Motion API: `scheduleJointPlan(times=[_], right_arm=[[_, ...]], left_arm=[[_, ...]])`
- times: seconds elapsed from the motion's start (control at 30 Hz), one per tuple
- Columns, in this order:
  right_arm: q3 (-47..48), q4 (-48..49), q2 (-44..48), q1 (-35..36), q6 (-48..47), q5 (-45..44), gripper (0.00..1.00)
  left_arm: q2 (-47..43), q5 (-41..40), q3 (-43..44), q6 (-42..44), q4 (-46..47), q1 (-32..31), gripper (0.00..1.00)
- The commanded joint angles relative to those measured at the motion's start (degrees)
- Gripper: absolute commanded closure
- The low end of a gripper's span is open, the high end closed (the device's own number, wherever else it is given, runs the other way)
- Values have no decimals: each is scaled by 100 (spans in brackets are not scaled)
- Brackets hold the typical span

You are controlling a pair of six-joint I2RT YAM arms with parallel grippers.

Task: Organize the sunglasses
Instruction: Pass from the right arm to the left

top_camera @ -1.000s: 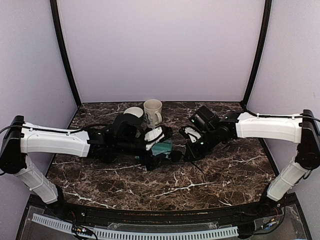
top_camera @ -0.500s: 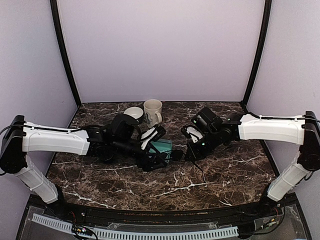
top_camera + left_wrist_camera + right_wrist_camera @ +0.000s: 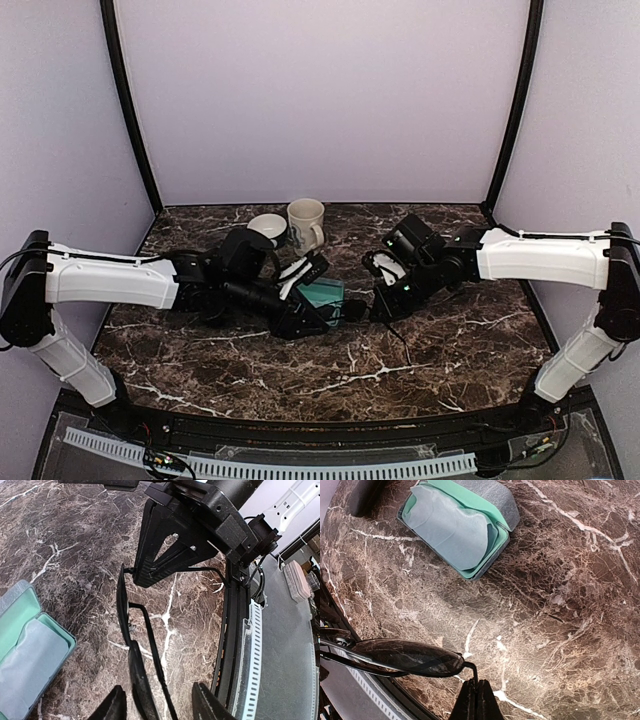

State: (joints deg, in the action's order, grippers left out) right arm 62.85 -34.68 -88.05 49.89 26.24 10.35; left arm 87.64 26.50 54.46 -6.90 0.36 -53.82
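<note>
The black wire-framed sunglasses (image 3: 141,682) hang between the two grippers over the dark marble table (image 3: 450,350), near its middle and just beside an open case. They lie outside the case, not in it.

The right gripper (image 3: 475,692) has its fingers pressed together on a thin wire end of the frame. In the right wrist view one dark lens (image 3: 405,657) stretches out to the left of that pinch.

The left gripper (image 3: 160,705) straddles the other end. Its jaws stand about half apart, one finger (image 3: 114,706) close beside the lens, the other with a clear gap to the slim arm. It does not visibly clamp anything.

The grey-blue hard case (image 3: 325,293) rests on the table with its lid swung back. It shows a mint-green lining and a pale cloth (image 3: 451,527) inside.

Farther back, towards the rear wall, a cream mug (image 3: 306,225) stands upright with a white bowl (image 3: 266,226) just to its left.
</note>
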Motion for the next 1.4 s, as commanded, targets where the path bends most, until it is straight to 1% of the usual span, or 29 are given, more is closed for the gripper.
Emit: scheduleJointPlan(times=[0.0, 0.13, 0.37, 0.77, 1.07, 1.37], right_arm=[[-60, 149, 69, 47, 48, -68, 100], [-46, 154, 56, 53, 48, -76, 100], [-34, 146, 46, 47, 64, -103, 100], [-2, 135, 48, 50, 72, -130, 100], [41, 198, -20, 47, 143, 67, 82], [15, 187, 105, 48, 229, 169, 69]], left_arm=[[-175, 171, -80, -61, 32, 38, 57], [-173, 189, -94, -100, 69, 52, 62], [-130, 174, -141, -336, 219, 55, 75], [-101, -63, -163, -618, 263, 56, 79], [-130, -166, -199, -627, 230, 54, 80], [-68, -343, -190, -674, 210, 56, 81]])
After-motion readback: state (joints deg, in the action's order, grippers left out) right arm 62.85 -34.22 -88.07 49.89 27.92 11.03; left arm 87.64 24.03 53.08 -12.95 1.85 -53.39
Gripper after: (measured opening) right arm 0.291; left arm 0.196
